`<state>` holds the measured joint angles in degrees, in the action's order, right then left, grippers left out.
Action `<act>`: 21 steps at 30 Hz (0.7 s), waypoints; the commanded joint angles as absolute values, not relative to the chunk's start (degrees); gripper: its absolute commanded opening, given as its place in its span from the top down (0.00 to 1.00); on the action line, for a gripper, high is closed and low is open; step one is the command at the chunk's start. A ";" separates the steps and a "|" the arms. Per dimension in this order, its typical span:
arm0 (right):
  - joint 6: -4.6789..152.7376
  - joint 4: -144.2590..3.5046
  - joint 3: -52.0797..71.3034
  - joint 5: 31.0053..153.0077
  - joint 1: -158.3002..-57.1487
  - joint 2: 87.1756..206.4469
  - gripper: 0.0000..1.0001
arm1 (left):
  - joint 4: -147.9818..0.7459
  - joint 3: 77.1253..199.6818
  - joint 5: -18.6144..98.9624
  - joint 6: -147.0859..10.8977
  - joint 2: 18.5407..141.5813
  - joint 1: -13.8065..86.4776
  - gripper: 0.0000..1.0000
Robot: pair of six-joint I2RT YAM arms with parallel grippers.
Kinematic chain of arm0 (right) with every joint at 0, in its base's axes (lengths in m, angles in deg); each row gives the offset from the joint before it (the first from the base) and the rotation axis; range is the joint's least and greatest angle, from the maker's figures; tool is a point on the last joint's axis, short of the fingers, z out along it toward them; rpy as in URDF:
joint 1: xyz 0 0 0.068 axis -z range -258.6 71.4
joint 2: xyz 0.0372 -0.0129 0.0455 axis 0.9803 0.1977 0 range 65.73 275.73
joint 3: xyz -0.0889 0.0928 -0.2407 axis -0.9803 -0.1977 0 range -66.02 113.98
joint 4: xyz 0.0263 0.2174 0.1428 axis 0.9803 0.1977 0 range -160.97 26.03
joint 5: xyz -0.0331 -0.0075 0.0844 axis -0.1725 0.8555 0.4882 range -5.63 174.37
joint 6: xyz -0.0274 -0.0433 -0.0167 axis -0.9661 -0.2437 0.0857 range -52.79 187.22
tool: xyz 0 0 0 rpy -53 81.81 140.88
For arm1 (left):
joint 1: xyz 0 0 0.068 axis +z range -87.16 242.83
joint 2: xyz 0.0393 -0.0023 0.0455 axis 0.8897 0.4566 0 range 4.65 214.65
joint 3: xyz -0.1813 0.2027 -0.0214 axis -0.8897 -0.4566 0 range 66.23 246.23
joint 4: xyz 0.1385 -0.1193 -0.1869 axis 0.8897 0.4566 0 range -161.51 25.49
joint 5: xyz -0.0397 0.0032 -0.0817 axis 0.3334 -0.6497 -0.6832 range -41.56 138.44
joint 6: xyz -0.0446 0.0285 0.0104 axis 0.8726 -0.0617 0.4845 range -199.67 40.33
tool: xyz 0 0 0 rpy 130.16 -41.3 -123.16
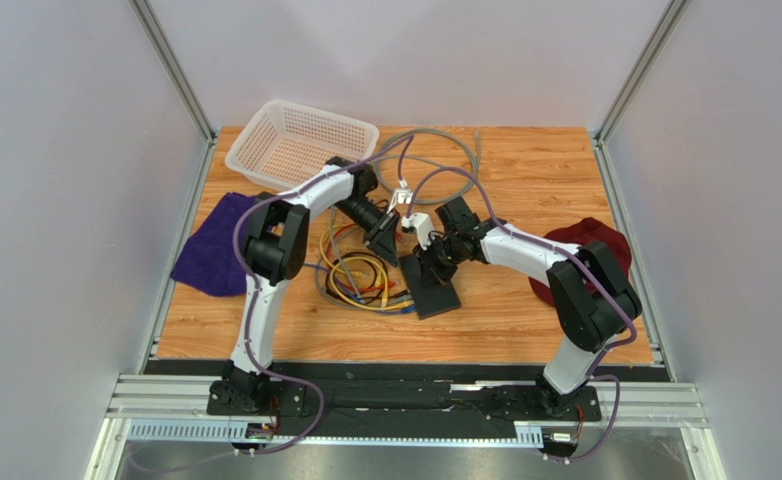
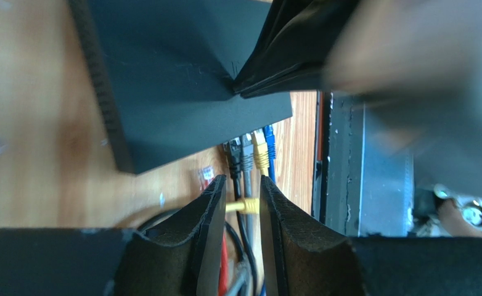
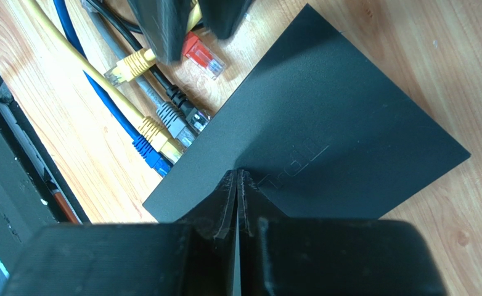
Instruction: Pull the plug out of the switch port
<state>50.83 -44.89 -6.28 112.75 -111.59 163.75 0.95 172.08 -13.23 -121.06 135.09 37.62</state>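
Note:
The flat black switch (image 1: 437,294) lies mid-table; it also shows in the left wrist view (image 2: 182,74) and the right wrist view (image 3: 323,123). Black (image 3: 188,112), grey (image 3: 173,123), yellow (image 3: 161,139) and blue (image 3: 151,157) plugs sit in its near-left edge. A loose yellow plug (image 3: 126,66) and a loose red plug (image 3: 203,57) lie on the wood beside them. My left gripper (image 2: 243,182) is narrowly open well above the table, by the switch's back-left corner. My right gripper (image 3: 237,174) is shut and empty, its tips pressed on the switch top.
A coil of yellow, blue and black cables (image 1: 363,280) lies left of the switch. A white mesh basket (image 1: 300,145) stands at the back left, a purple cloth (image 1: 215,255) at the left edge, a dark red cloth (image 1: 585,245) at the right. A grey cable (image 1: 445,150) loops behind.

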 commanded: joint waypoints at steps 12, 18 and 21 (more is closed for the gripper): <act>51.31 -42.76 -11.00 109.15 -111.47 155.82 0.92 | -32.48 143.32 -6.24 -94.45 119.70 33.31 0.61; 51.22 -43.29 -11.71 109.85 -110.94 155.91 0.91 | -33.81 144.89 -8.51 -93.21 121.55 33.22 0.60; 51.13 -43.37 -11.97 110.12 -110.68 156.17 0.92 | -33.20 146.39 -9.31 -93.30 123.39 33.04 0.59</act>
<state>50.96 -42.53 -11.59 109.93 -111.18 157.56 -30.54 144.01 -7.60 -95.31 121.88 32.92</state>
